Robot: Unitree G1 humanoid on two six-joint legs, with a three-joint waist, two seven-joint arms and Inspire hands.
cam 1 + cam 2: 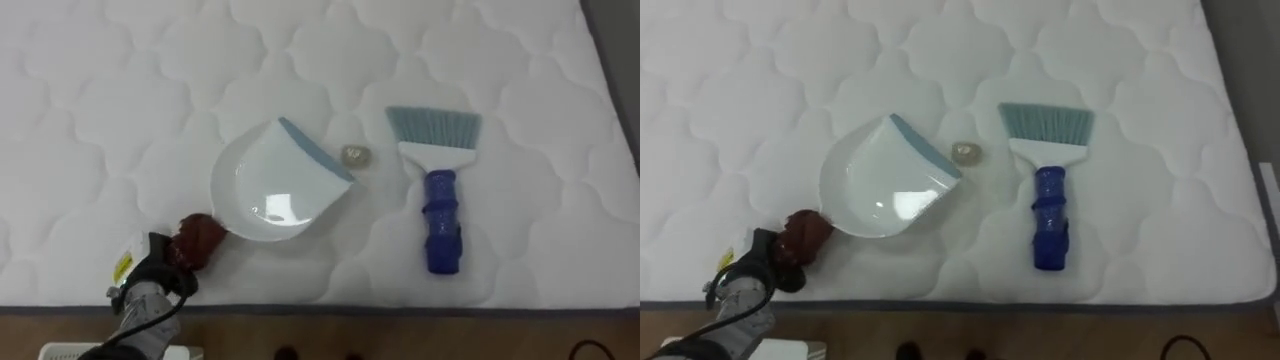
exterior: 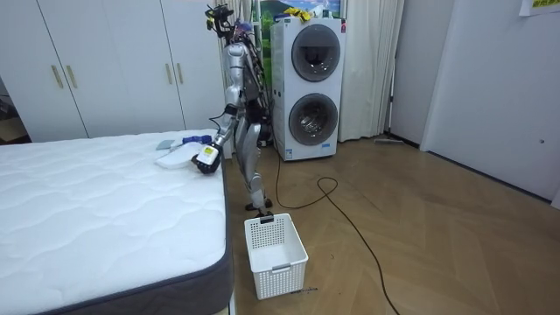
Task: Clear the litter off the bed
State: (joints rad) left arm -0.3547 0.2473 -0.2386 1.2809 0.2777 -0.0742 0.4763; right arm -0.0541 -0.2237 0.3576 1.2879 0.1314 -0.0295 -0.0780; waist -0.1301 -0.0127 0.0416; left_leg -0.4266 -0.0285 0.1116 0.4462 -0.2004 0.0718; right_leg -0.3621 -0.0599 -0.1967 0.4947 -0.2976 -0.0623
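A white dustpan (image 1: 272, 182) with a blue-grey lip lies on the white quilted mattress (image 1: 110, 110). Its reddish-brown handle (image 1: 200, 237) points toward the near bed edge. My left hand (image 1: 152, 275) is at the lower left, fingers curled round the end of that handle. A small pale crumpled scrap (image 1: 356, 155) lies just past the dustpan's lip. To its right rests a hand brush (image 1: 437, 190) with a blue handle and grey-blue bristles that point away from me. In the room view I stand at the bed's side, with my left hand (image 2: 207, 157) over the mattress by the dustpan (image 2: 171, 156).
The mattress edge (image 1: 400, 308) runs along the bottom of the eye views, with wooden floor below. A white laundry basket (image 2: 276, 249) stands on the floor near the bed corner. Stacked washing machines (image 2: 306, 87) and wardrobes (image 2: 114, 66) line the far wall.
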